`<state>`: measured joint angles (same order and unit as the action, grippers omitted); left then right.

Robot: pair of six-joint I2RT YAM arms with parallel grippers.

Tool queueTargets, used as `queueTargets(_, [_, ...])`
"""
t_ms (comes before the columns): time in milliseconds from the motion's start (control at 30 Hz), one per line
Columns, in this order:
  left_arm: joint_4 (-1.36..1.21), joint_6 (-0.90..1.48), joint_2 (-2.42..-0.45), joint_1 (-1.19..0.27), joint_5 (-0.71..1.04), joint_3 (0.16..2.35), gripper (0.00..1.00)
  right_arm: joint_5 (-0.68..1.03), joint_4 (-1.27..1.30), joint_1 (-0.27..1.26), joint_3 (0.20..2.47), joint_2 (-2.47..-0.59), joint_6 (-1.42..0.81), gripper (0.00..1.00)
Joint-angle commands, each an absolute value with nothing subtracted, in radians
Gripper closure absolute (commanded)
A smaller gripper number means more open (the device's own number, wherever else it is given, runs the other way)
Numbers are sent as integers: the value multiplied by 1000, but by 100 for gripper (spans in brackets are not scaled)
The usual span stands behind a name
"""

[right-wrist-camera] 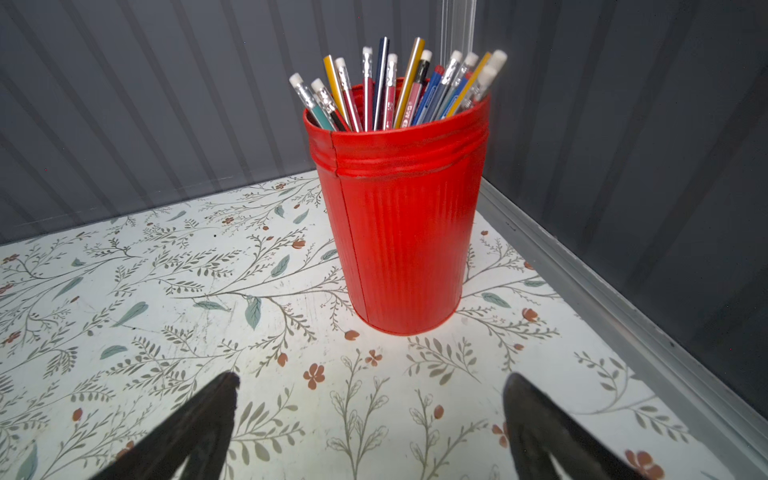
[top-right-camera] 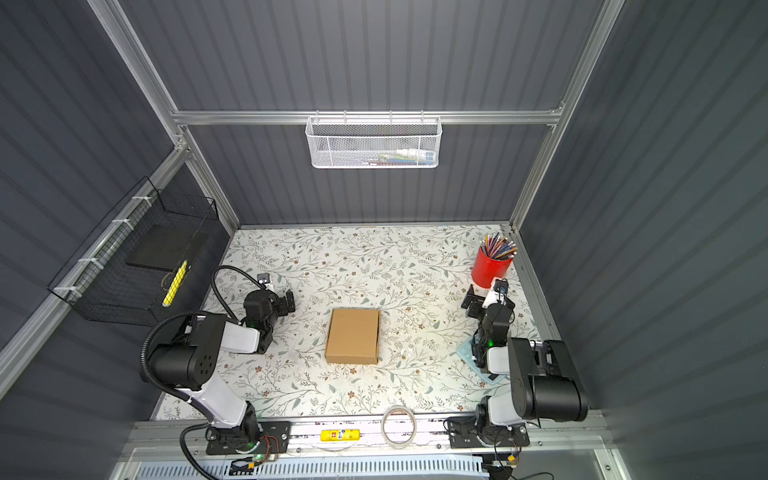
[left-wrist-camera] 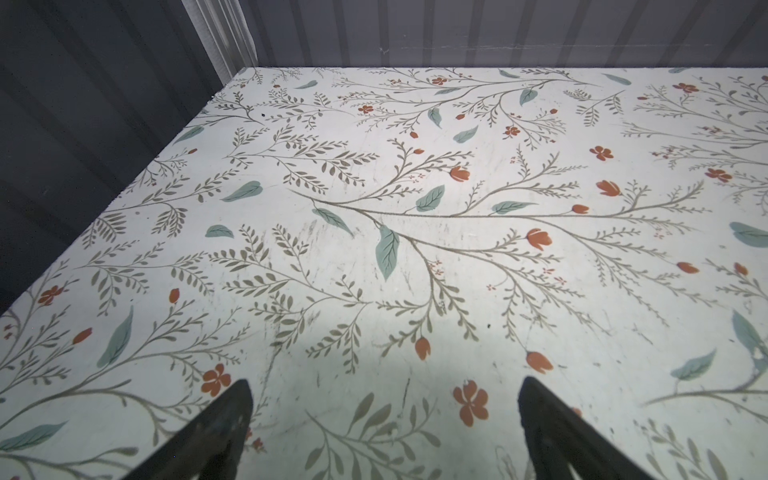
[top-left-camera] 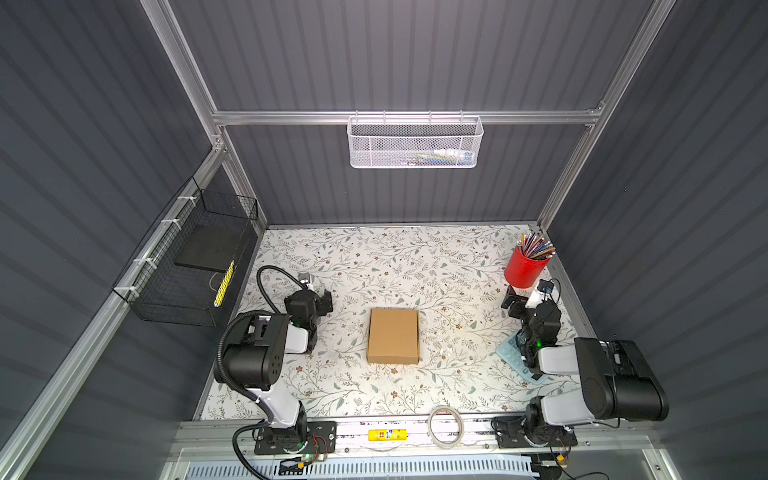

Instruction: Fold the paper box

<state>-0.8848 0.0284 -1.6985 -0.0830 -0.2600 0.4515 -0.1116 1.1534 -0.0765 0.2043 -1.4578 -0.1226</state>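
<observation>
Left wrist view shows the left gripper (left-wrist-camera: 385, 382) with jaws spread wide, holding nothing, above the floral table (left-wrist-camera: 374, 208). The right gripper (right-wrist-camera: 372, 376) is equally wide and empty, facing the red pencil cup (right-wrist-camera: 399, 232). In both top views the paper box (top-left-camera: 393, 336) lies closed mid-table, with the left gripper at its 10 o'clock and the right gripper at 3 o'clock, both well apart from it.
</observation>
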Motion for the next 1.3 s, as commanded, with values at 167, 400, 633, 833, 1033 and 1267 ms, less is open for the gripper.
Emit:
queueTargets(167, [-917,8,-1713,-74,-250,463,0,27,981,-83,319,-1456,-69,1])
queueTargets(400, [-917,8,-1713,-74,-252,465,0,59,973,-84,326,-1459,-60,1])
queueTargets(633, [-917,7,-1713,-74,-252,465,0,61,968,-84,328,-1458,-58,1])
queueTargets(833, [-917,8,-1713,-74,-252,465,0,58,966,-84,328,-1459,-58,1])
queueTargets(1033, [-919,8,-1715,-74,-252,465,0,58,968,-84,328,-1457,-58,1])
queueTargets(1267, [-918,8,-1715,-74,-252,465,0,71,971,-72,327,-1459,-40,1])
